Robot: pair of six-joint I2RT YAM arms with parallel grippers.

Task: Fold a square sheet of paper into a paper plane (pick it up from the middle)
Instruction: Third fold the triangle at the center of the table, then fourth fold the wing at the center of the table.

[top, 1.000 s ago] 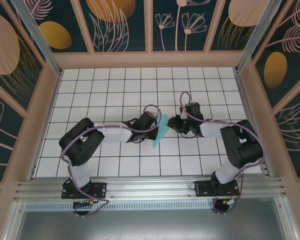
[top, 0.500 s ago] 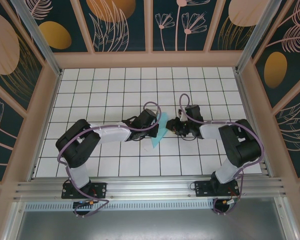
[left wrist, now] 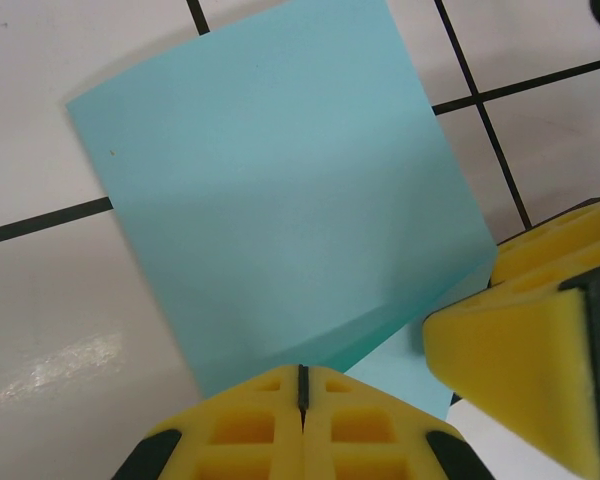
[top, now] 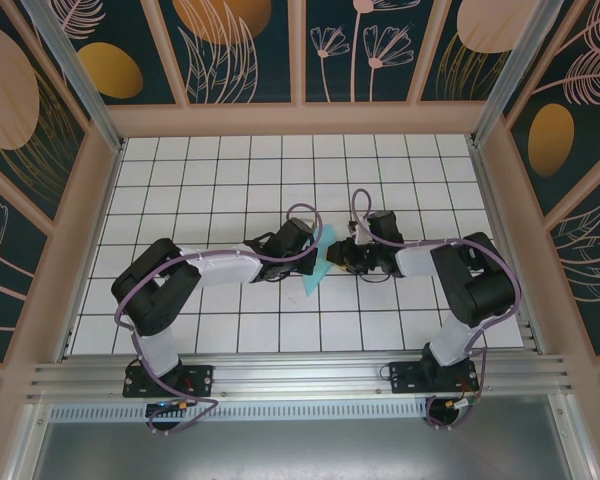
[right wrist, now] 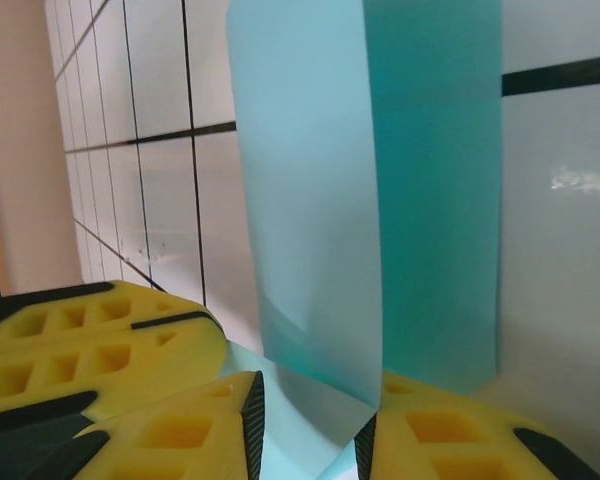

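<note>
— Where is the square sheet of paper (left wrist: pixel 280 200) found?
— Amid the tiles (top: pixel 180 190), its edge is pinched by the left gripper (left wrist: pixel 302 385), jaws pressed together; the right gripper (right wrist: pixel 310 430) is spread around it. Bare floor is seen all round.

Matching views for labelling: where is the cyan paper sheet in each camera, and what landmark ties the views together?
Top external: the cyan paper sheet is at the table's centre, between the two arm tips.
Left wrist: the sheet spans the middle, from top edge to bottom.
Right wrist: it is a tall curved strip at centre.
Shared landmark: the black-gridded white table.
</note>
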